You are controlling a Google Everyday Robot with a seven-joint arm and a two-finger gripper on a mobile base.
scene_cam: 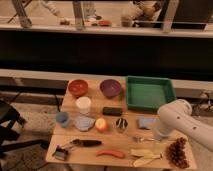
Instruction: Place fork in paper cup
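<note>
The white arm bends in from the right, its gripper (159, 135) low over the table (107, 137); whether it is open or closed cannot be told. The fork (142, 139) lies just beside it, well apart from the paper cup (83, 104).

The hand (159, 135) hangs near the right edge of the wooden surface (122, 145), just beside the slim silver metal fork (142, 139); the cream-white paper cup (83, 104) stands well left.

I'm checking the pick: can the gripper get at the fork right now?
Probably yes. The gripper hangs just right of the fork, which lies uncovered on the table, apart from the banana pieces.
</note>
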